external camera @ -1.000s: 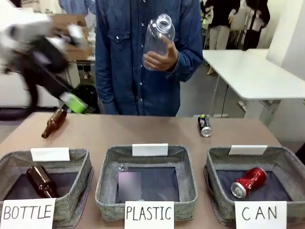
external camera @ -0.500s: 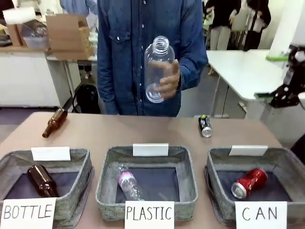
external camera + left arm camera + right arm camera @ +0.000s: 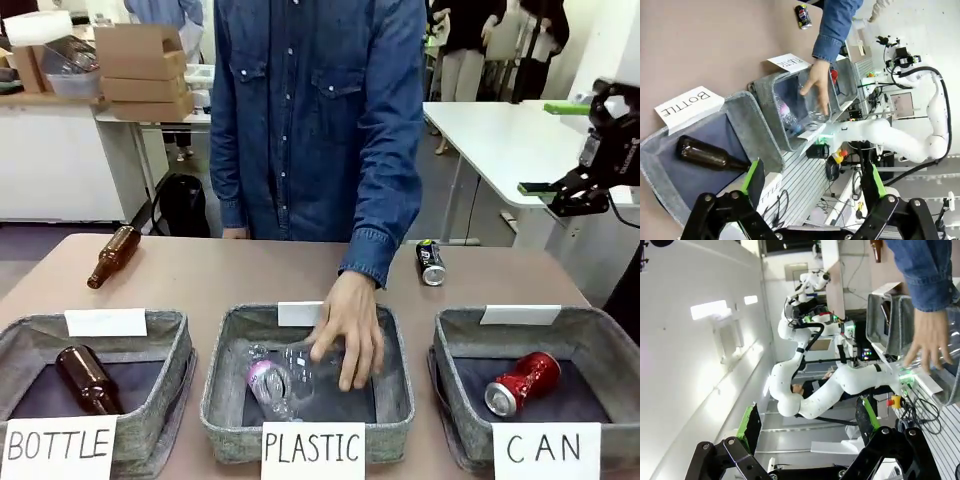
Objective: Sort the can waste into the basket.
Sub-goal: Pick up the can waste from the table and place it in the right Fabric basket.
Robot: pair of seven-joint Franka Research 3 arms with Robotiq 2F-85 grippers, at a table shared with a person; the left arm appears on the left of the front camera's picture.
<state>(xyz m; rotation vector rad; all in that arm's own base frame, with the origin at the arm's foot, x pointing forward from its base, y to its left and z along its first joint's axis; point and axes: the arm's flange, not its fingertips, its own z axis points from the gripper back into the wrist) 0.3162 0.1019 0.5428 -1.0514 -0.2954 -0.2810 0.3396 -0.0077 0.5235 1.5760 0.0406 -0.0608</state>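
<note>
A red can lies on its side inside the grey basket signed "CAN" at the front right. A black can lies on the table behind that basket, near the far edge, and shows again as the black can at the top of the left wrist view. My right gripper hangs open in the air at the right edge, above and right of the black can, with nothing in it. My left gripper is open and empty, high up to the left of the "BOTTLE" basket. The right gripper also stands open in its own wrist view.
A person's hand presses a clear plastic bottle into the middle "PLASTIC" basket. The left basket holds a brown bottle. Another brown bottle lies at the table's far left.
The person has brought the clear bottle down from chest height into the PLASTIC basket. My left arm has left the front view. My right gripper has come in at the right edge.
</note>
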